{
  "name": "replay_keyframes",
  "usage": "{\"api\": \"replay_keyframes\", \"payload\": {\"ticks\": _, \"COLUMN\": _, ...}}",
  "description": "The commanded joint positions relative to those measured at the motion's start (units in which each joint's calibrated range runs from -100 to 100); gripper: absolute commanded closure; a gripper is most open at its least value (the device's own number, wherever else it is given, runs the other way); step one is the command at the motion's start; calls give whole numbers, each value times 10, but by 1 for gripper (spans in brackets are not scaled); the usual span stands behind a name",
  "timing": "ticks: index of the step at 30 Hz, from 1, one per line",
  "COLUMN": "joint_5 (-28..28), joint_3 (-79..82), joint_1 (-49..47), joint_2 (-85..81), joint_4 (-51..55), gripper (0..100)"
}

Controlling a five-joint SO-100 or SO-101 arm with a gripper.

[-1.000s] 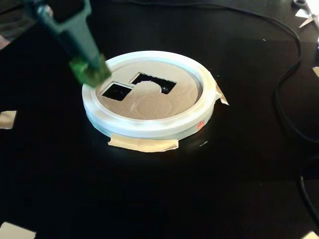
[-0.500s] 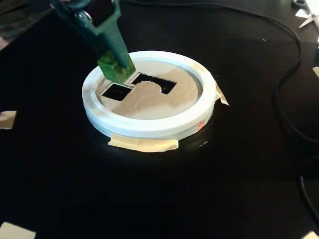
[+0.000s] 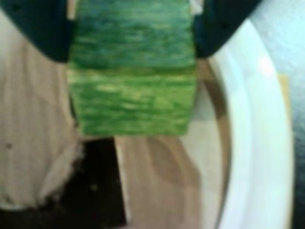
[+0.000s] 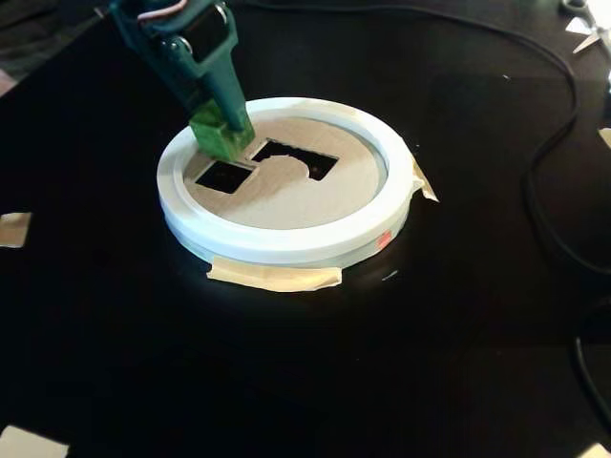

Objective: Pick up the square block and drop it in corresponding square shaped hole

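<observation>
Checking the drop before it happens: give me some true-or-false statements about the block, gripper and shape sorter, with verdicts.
1. The gripper holds a green block. True.
2. The block is already down inside the square hole. False: it is still clamped above the board.
3. The white ring is taped to the table. True.
4. The board has only one cutout. False: there are two, one square and one with a rounded edge.
</observation>
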Motion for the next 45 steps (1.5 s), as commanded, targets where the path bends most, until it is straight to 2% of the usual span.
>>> {"api": "replay_keyframes", "payload": {"ticks": 1, "joint_5": -1, "joint_3": -34, "joint_1": -7, "joint_2": -3, "joint_4": -13, "gripper": 67}}
{"api": "replay_keyframes", "payload": {"ticks": 12, "joint_5": 1, "joint_3": -31, "joint_1": 3, "joint_2": -3, "joint_4": -3, "gripper": 67}}
{"api": "replay_keyframes", "payload": {"ticks": 26, "joint_5": 48, "joint_3": 3, "joint_1": 48, "joint_2": -2, "joint_4": -1, "gripper": 67}}
{"api": "replay_keyframes", "payload": {"ticks": 41, "joint_5": 43, "joint_3": 43, "joint_1": 44, "joint_2": -3, "joint_4": -2, "gripper": 66}}
{"api": "replay_keyframes", "payload": {"ticks": 43, "joint_5": 43, "joint_3": 43, "joint_1": 44, "joint_2": -3, "joint_4": -2, "gripper": 64}}
{"api": "replay_keyframes", "payload": {"ticks": 45, "joint_5": 43, "joint_3": 43, "joint_1": 44, "joint_2": -9, "joint_4": -2, "gripper": 58}}
